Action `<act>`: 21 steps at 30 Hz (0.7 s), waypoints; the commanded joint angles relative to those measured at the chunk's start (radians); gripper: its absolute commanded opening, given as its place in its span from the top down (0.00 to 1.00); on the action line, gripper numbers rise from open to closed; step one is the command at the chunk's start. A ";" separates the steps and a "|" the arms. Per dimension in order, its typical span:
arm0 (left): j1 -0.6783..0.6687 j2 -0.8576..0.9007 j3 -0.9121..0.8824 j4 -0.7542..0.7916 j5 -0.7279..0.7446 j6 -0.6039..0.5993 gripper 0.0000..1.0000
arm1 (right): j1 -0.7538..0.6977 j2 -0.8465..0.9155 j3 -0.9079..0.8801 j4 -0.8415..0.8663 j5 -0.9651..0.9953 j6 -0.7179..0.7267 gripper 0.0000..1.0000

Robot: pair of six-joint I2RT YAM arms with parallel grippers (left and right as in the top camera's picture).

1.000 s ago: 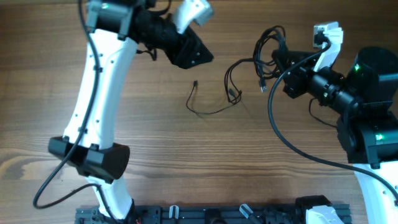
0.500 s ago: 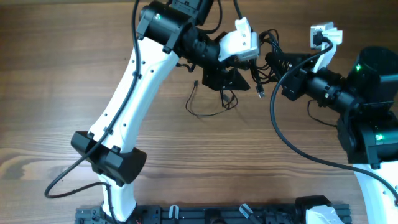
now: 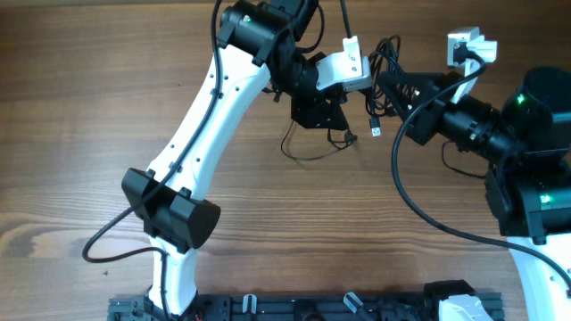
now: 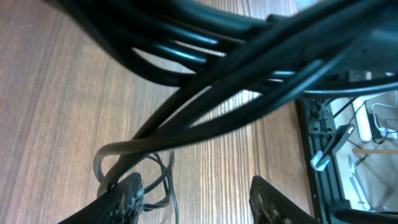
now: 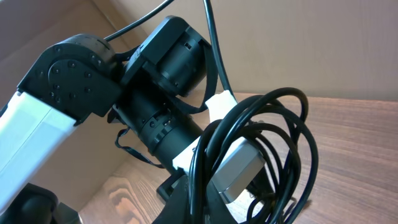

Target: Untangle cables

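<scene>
The cables are thin black cords. One bunch (image 3: pixel 382 64) hangs looped from my right gripper (image 3: pixel 393 87), which is shut on it at the back right; a small plug end (image 3: pixel 376 131) dangles below. In the right wrist view the loops (image 5: pixel 280 143) pass between my shut right gripper (image 5: pixel 202 208). A loose strand (image 3: pixel 308 153) lies curved on the table. My left gripper (image 3: pixel 319 114) hovers over it, open. In the left wrist view my left gripper (image 4: pixel 196 202) shows cable loops (image 4: pixel 158 183) beside the left fingertip (image 4: pixel 124 199), with blurred cords (image 4: pixel 205 81) across the top.
My left arm (image 3: pixel 210 125) stretches diagonally across the table from the front. Its wrist (image 5: pixel 155 118) fills the right wrist view, close to the right gripper. A black rail (image 3: pixel 312 308) runs along the front edge. A black frame (image 4: pixel 323 124) stands past the table edge.
My left arm has swung from the back left over to the cables and now sits beside the right gripper. The loose strand on the table has shifted slightly right.
</scene>
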 commanded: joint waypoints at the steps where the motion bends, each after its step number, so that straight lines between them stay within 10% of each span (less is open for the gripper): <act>1: 0.005 0.002 0.000 0.035 0.045 0.022 0.43 | 0.002 -0.022 0.017 0.005 -0.051 0.018 0.95; 9: 0.005 0.002 0.000 0.267 0.097 -0.194 0.43 | 0.002 -0.022 0.017 0.006 -0.062 0.013 0.96; 21: 0.003 0.008 0.000 0.288 0.211 -0.199 0.43 | 0.002 -0.021 0.017 0.026 -0.050 -0.001 0.96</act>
